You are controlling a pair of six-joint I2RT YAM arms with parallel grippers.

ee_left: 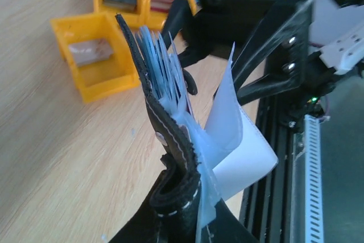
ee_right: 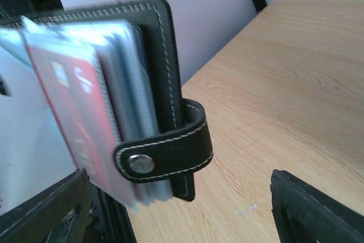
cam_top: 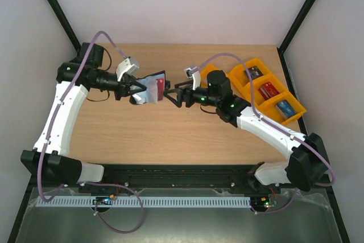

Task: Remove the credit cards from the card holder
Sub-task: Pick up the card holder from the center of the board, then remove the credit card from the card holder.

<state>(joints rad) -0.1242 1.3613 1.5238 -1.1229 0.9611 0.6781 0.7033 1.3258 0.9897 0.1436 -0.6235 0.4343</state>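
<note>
**Holder held up, right gripper open beside it**

Left gripper (cam_top: pixel 138 90) clamps the holder (cam_top: pixel 151 86) by its folded edge. It holds it above the table (cam_top: pixel 170 135) with the pockets fanned open. A red card (ee_right: pixel 68 112) sits in the holder's outermost pocket. Right gripper (cam_top: pixel 172 96) faces the holder's open side from just beside it, jaws spread wide, gripping nothing. Orange trays (cam_top: pixel 267 89) lie well to the holder's right.

Yellow plastic bins (ee_left: pixel 108 86), pale wooden table (cam_top: pixel 170 135)
</note>
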